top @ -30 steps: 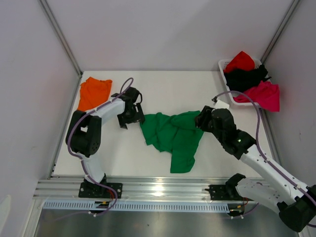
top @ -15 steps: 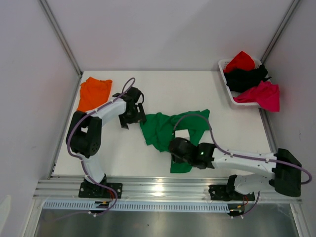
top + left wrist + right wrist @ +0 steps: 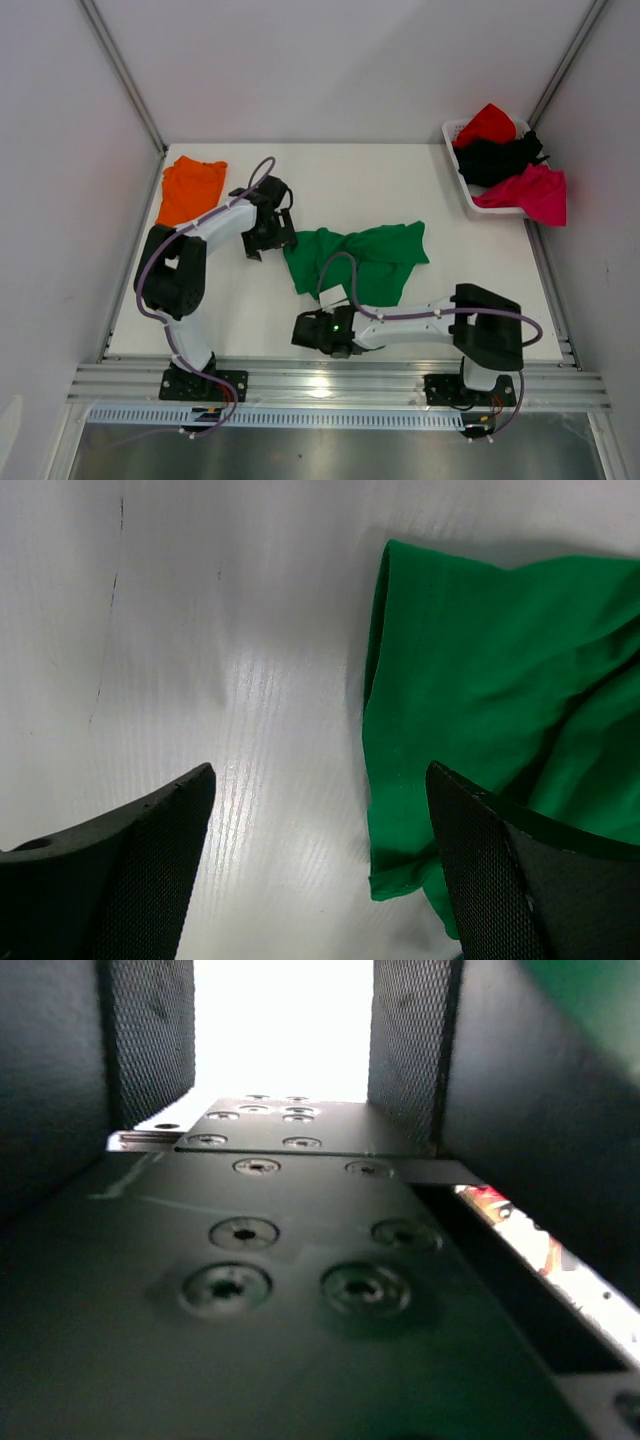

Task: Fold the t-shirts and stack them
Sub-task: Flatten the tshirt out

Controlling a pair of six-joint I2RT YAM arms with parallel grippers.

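Note:
A bright green t-shirt (image 3: pixel 365 262) lies crumpled at the table's middle. An orange t-shirt (image 3: pixel 190 187) lies folded at the far left. My left gripper (image 3: pixel 268 246) stands open just left of the green t-shirt. In the left wrist view the green t-shirt's (image 3: pixel 480 680) edge lies by the right finger, and the left gripper (image 3: pixel 320 810) holds nothing. My right gripper (image 3: pixel 303 332) is low at the table's near edge, pointing left, clear of the cloth. In the right wrist view the right gripper (image 3: pixel 283 1030) is open and empty.
A white basket (image 3: pixel 452 135) at the far right corner holds a red shirt (image 3: pixel 487 122), a black one (image 3: pixel 497 155) and a magenta one (image 3: pixel 535 190) that hangs over its rim. A dark screwed plate (image 3: pixel 300 1260) fills the right wrist view. White walls close in both sides.
My right arm has swung from the green t-shirt's right corner down to the near edge, pointing left. The shirt's lower flap is now hidden under the arm. The left arm has not moved.

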